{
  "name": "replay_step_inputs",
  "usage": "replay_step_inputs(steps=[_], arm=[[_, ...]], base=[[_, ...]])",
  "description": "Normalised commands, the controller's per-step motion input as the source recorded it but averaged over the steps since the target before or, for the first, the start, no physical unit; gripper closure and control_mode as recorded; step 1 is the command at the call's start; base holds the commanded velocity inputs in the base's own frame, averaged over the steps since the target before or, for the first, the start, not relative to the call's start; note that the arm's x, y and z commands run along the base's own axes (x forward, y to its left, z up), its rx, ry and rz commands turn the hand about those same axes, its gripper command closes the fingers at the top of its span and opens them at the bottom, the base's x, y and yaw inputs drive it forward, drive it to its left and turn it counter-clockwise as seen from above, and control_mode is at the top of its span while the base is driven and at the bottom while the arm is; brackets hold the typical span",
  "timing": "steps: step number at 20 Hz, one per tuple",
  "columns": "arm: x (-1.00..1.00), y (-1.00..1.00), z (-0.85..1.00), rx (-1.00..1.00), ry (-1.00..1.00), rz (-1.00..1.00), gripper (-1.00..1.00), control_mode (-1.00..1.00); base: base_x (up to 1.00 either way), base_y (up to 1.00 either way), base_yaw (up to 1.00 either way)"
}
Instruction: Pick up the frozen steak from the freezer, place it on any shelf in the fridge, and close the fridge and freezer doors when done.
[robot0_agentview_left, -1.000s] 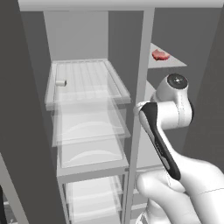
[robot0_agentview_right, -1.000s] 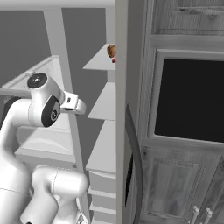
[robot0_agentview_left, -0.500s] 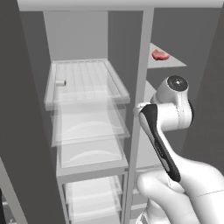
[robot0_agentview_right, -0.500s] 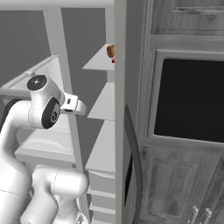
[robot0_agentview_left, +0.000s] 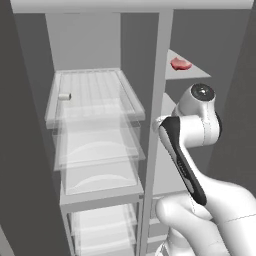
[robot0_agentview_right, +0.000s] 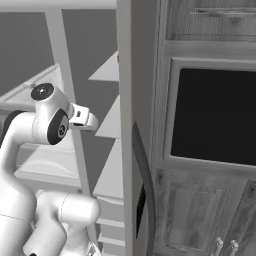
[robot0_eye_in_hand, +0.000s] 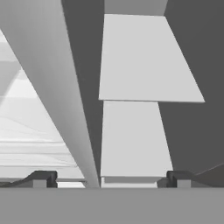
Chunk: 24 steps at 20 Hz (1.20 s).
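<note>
The frozen steak, a small reddish-pink chunk, lies on a high opaque shelf of the freezer, the narrow compartment on the right. To its left stands the fridge, with its clear glass shelf at a lower height. My gripper is open, its fingertips wide apart with nothing between them. It points at the divider post and two pale freezer shelves, below the steak's level. In the right base view my hand sits at the freezer opening.
A tiny pale grey cylinder sits on the top glass shelf. Translucent drawers lie below. The freezer door stands open, edge-on, close to my arm's right. Wooden cabinets and a dark oven window lie beyond it.
The arm has barely moved. The right base view has shifted, so the door's edge now hides the steak there.
</note>
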Motion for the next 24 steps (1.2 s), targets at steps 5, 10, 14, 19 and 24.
replay_step_inputs(steps=[5, 10, 14, 19, 24], arm=[[0.00, 0.00, 0.00, 0.00, 0.00, 0.00, -1.00, 1.00], [0.00, 0.00, 0.00, 0.00, 0.00, 0.00, -1.00, 1.00], [0.00, 0.00, 0.00, 0.00, 0.00, 0.00, -1.00, 1.00], [0.00, -0.06, 0.14, 0.00, -0.05, 0.00, -1.00, -1.00], [0.00, -0.14, 0.65, 0.00, -0.29, 0.00, -1.00, -1.00]], base=[[0.32, -0.24, 0.00], [0.15, -0.48, 0.00], [0.18, -0.43, 0.00], [0.08, -0.14, 0.00], [0.00, 0.00, 0.00]])
